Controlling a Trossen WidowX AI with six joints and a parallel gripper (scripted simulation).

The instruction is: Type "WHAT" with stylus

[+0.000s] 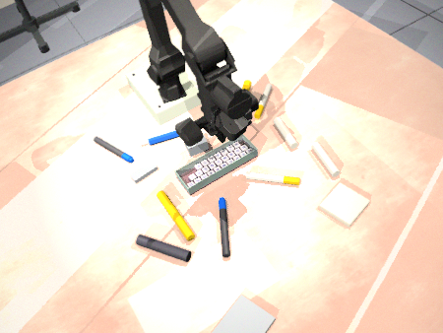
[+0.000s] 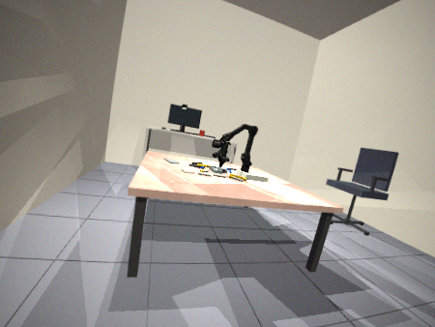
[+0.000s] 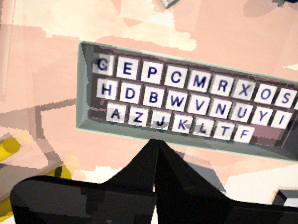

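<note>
The green-framed keyboard [image 1: 221, 172] [image 3: 85, 95] lies on the desk. In the wrist view its keys are readable: W [image 3: 175, 101] in the middle row, H [image 3: 106, 89] at that row's left end, A [image 3: 115, 113] and T [image 3: 223, 131] in the row nearest the fingers. My gripper [image 3: 155, 145] [image 2: 221, 165] is shut, its tips meeting in a point, with no stylus visible between them. In the wrist view the tips show just below the frame edge near J. In the top view the arm hides them. Several pens lie on the desk; I cannot tell which is the stylus.
Around the keyboard lie a blue pen [image 1: 163, 138], a dark pen [image 1: 113, 149], a white pen [image 1: 266, 177] with a yellow end, a yellow marker [image 1: 175, 215], a black marker [image 1: 163, 247], a blue-tipped dark marker [image 1: 224, 229], white sticks [image 1: 285, 133] and a pale tile [image 1: 344, 203].
</note>
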